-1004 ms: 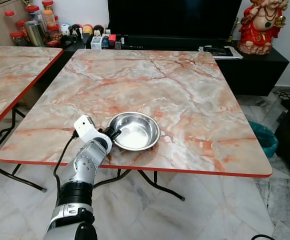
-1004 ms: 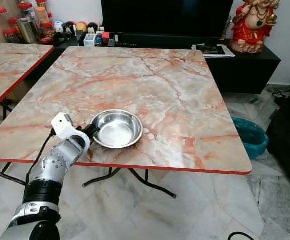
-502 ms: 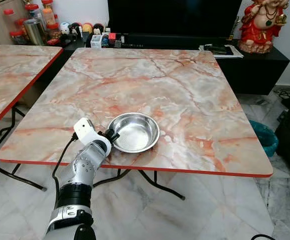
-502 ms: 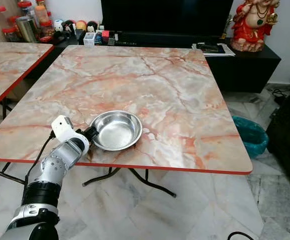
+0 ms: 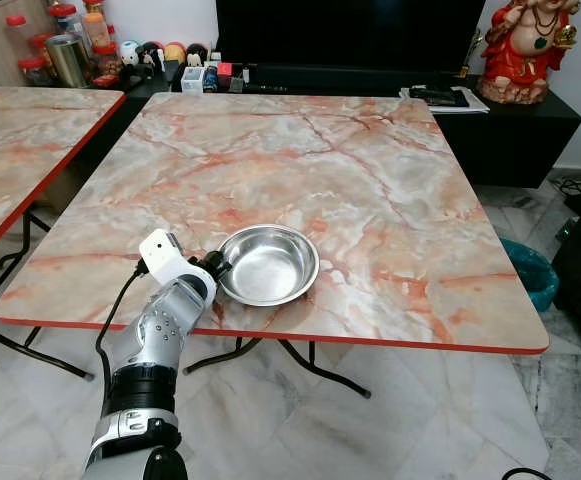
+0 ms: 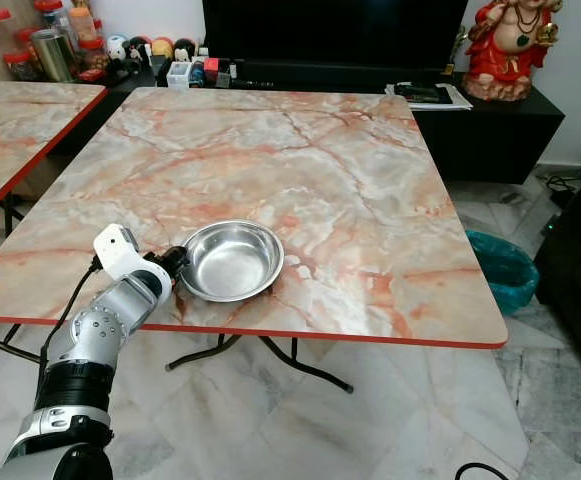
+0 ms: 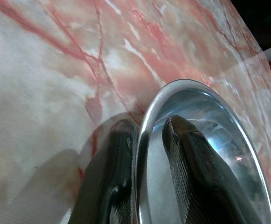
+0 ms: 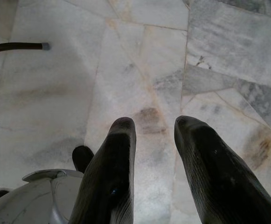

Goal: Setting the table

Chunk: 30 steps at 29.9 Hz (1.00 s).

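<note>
Straddling the steel bowl [image 5: 268, 264] rim nearest the bench [image 5: 390, 180] edge, left gripper [image 5: 216, 267] jaws pinched it; right gripper [image 8: 154, 135] hung spread.

Left arm [image 5: 160, 345]: silver, extended forward and up from the lower left of the head views, forearm angled toward the right, a black cable running along its outer side. White wrist block [image 5: 160, 252] sits at the top of the forearm.

Left gripper [image 7: 147, 128]: two black fingers straddle the bowl rim [image 7: 142, 121], one finger [image 7: 119, 149] outside the rim, the other finger [image 7: 182, 140] inside, clear of the inner wall. Gap between them narrow, with the rim in it; fingers closed on the rim.

Right gripper [image 8: 154, 123]: pointing down at the floor [image 8: 140, 60], fingers parted, nothing between them. Arm idle.
</note>
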Motion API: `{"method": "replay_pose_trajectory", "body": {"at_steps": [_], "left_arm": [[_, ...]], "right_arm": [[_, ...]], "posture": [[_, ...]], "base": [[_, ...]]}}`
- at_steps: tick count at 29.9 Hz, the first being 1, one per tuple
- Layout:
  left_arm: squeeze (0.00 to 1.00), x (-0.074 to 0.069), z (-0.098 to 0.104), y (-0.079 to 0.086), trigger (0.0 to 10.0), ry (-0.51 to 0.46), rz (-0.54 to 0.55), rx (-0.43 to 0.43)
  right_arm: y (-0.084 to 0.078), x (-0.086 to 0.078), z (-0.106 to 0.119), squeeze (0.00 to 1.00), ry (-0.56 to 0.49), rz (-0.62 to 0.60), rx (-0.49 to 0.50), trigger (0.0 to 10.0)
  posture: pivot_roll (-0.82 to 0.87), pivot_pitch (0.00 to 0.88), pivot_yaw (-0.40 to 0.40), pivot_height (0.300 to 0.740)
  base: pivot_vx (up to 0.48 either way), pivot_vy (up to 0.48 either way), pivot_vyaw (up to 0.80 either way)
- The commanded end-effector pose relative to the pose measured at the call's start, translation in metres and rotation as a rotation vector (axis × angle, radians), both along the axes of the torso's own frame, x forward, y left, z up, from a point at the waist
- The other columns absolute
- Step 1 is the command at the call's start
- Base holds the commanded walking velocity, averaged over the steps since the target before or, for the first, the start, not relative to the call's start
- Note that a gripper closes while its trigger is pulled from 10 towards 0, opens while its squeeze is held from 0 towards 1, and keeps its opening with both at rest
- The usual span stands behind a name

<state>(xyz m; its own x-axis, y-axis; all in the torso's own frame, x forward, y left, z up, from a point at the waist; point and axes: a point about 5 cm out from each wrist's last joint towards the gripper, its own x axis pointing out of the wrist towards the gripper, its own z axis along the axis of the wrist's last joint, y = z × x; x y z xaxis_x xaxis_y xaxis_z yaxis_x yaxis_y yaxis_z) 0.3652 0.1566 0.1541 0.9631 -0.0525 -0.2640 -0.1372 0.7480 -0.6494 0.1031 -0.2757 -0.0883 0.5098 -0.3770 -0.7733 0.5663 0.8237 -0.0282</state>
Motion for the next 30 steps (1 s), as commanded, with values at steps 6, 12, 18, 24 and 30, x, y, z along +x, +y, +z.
{"method": "replay_pose_trajectory", "body": {"at_steps": [6,12,18,24,30], "left_arm": [[0.00,-0.001,0.013,0.007,10.0,-0.026,0.009,0.024],[0.00,0.001,0.035,0.036,10.0,-0.116,0.099,0.153],[0.00,-0.005,0.063,0.072,10.0,-0.306,0.246,0.371],[0.00,-0.015,0.064,0.082,10.0,-0.377,0.245,0.626],[0.00,-0.042,0.051,0.107,10.0,-0.396,0.347,0.881]], "right_arm": [[-0.002,-0.002,0.000,0.00,0.007,-0.002,-0.002,10.0],[-0.002,-0.001,0.000,0.00,0.005,-0.003,0.000,10.0],[-0.001,0.000,0.001,0.00,-0.007,-0.006,0.000,10.0],[-0.002,0.000,0.001,0.00,-0.013,-0.008,-0.003,10.0],[-0.002,0.000,0.001,0.00,-0.021,-0.013,-0.006,10.0]], "posture": [[0.06,0.091,-0.026,0.740],[0.06,0.087,-0.027,0.740],[0.06,0.087,-0.027,0.740],[0.06,0.087,-0.027,0.740],[0.07,0.088,-0.025,0.740]], "base": [[0.000,0.000,0.00],[0.000,0.000,0.00],[0.000,0.000,0.00],[0.000,0.000,0.00],[0.000,0.000,0.00]]}}
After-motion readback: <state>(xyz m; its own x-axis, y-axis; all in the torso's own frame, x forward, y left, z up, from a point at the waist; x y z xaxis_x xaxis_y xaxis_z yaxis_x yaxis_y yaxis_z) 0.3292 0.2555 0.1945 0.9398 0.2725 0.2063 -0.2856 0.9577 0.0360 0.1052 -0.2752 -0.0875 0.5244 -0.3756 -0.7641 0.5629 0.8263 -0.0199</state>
